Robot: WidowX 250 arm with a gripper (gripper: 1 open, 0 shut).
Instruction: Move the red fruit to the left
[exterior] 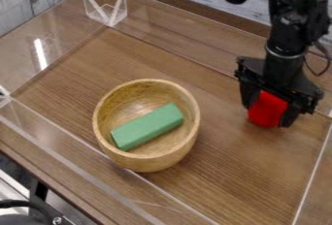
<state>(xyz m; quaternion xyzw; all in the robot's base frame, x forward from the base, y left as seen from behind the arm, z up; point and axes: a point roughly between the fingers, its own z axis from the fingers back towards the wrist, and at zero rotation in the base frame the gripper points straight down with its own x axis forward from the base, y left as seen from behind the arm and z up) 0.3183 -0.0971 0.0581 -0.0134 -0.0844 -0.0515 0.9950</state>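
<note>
Spanning the view, a wooden table (195, 185) is ringed by clear walls (52, 45). A green block (146, 126) is held in the wooden bowl (116, 98). The gripper (270, 106) is spread wide around the red fruit (267, 110).

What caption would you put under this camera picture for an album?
Robot gripper lowered with open jaws around a red fruit on a wooden table, beside a wooden bowl holding a green block.

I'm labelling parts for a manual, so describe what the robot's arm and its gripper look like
The arm is matte black, built from rounded segments with a slim upright wrist. A dark cable loops near its top. The gripper is also black: a blocky head with short dark fingers. No markings are legible.
</note>
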